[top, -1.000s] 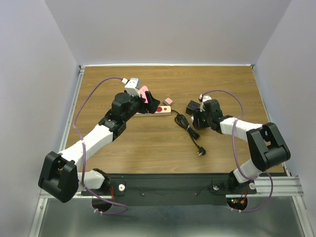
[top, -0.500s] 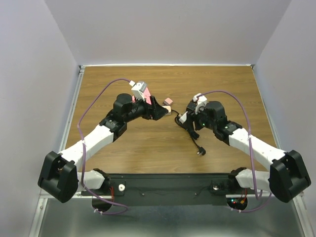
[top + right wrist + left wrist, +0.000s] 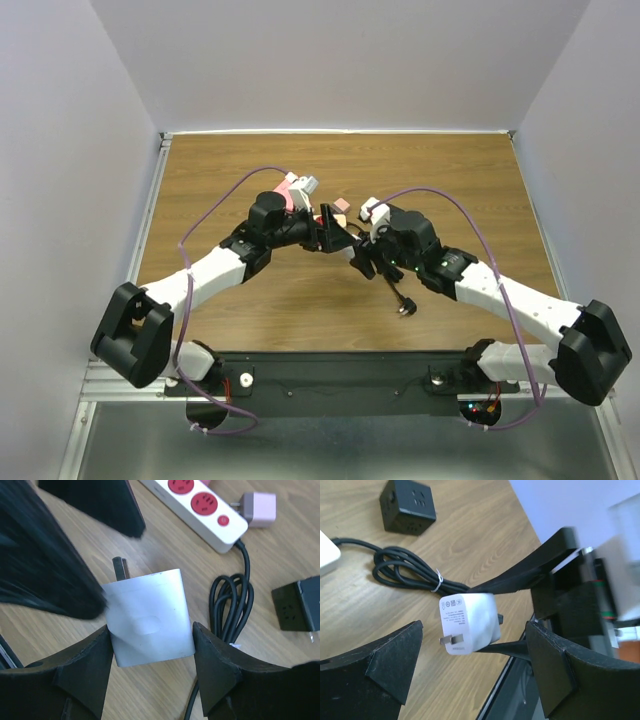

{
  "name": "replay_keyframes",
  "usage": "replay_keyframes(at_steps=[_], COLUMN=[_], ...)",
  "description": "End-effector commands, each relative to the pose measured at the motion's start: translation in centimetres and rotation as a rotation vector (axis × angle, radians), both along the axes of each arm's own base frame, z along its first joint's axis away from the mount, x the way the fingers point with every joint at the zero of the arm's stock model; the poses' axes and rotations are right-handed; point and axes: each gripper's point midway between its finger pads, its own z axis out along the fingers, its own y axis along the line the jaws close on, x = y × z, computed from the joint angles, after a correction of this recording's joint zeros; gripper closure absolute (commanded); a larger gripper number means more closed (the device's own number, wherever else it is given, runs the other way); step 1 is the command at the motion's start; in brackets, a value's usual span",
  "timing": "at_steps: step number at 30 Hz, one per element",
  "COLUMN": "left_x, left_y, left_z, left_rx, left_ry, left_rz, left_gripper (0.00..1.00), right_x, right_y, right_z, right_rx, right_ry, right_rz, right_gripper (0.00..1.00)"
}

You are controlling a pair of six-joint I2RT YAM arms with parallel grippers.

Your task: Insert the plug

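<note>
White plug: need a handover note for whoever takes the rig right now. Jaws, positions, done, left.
Right gripper: jaws shut on the white plug, prongs bare, above the table.
Left gripper: jaws wide open either side of the plug, not touching it.
Power strip: on the table, both red sockets in the right wrist view empty. A pink adapter lies by its cord end.
Done: plug picked up.
Left: carry it to a socket and push it in.

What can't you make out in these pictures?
Left wrist view: print on the white plug too small to read.
Right wrist view: power strip cut off by the top edge and a black finger.
Top view: the plug too small to pick out.
</note>
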Motion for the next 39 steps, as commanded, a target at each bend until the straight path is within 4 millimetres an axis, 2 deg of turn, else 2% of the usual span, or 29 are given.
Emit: replay_keyframes(at_steps=[1,8,13,16,17,18,19,22,23,24,25,27,28,29,31,32,33,35,36,39], left_x=[-0.7,-1.8,-2.4,-3.0,-3.2,-3.3,-3.4,-3.8,-3.8,-4.1,-4.3,-4.6,-4.5,-4.2,-2.6,-1.9,-1.3,0.4,0.4,1.0], left_y=[-1.2,-1.7,-2.4,-3.0,-3.1,-3.2,-3.3,-3.6,-3.7,-3.7,-3.8,-3.8,-3.6,-3.5,-2.3,-1.7,-0.8,1.4,2.1,4.1], left_z=[2.1,0.8,0.8,0.8,0.9,1.2,1.3,1.8,1.6,1.6,1.8,2.1,2.7,3.3,4.6,5.1,6.2,7.0,8.0,8.8], left_rx=[-0.054,-0.064,-0.099,-0.117,-0.126,-0.139,-0.147,-0.179,-0.183,-0.188,-0.203,-0.221,-0.241,-0.249,-0.262,-0.266,-0.278,-0.284,-0.293,-0.294], left_ry=[-0.04,0.013,0.035,0.045,0.051,0.041,0.044,0.051,0.059,0.063,0.064,0.059,0.036,0.018,-0.034,-0.056,-0.09,-0.122,-0.153,-0.195], left_rz=[-0.077,-0.139,-0.18,-0.216,-0.232,-0.241,-0.249,-0.278,-0.284,-0.298,-0.309,-0.321,-0.32,-0.313,-0.25,-0.222,-0.19,-0.118,-0.104,-0.072], left_gripper=[0.06,0.06,0.07,0.16,0.31,0.38,0.51,0.73,0.91,1.0,1.0,1.0,1.0,1.0,1.0,1.0,1.0,1.0,1.0,1.0], right_x=[1.2,1.0,0.5,0.1,0.1,0.2,0.2,0.1,0.2,0.2,0.3,0.3,0.5,0.5,0.6,0.5,0.4,0.0,0.0,0.0], right_y=[1.4,1.6,1.6,1.3,1.3,1.5,1.5,1.6,1.6,1.5,1.4,1.3,1.0,0.9,0.3,0.0,-0.3,-0.6,-0.7,-0.4], right_z=[4.7,6.1,7.0,7.4,7.5,8.0,8.0,7.7,7.7,7.5,7.3,7.1,7.1,6.9,6.6,7.1,6.7,7.1,7.2,8.3], right_rx=[0.052,0.061,0.085,0.095,0.096,0.115,0.114,0.111,0.111,0.108,0.104,0.107,0.105,0.112,0.111,0.127,0.125,0.148,0.156,0.218], right_ry=[-0.141,-0.201,-0.232,-0.245,-0.247,-0.265,-0.267,-0.261,-0.259,-0.256,-0.253,-0.242,-0.242,-0.229,-0.226,-0.231,-0.226,-0.226,-0.226,-0.216], right_rz=[0.008,0.019,0.025,0.023,0.023,0.025,0.026,0.03,0.028,0.023,0.017,0.002,-0.018,-0.035,-0.066,-0.082,-0.094,-0.106,-0.11,-0.127], right_gripper=[1.0,1.0,1.0,1.0,1.0,1.0,1.0,0.97,0.95,0.91,0.71,0.45,0.25,0.18,0.06,0.02,0.0,0.0,0.0,0.0])
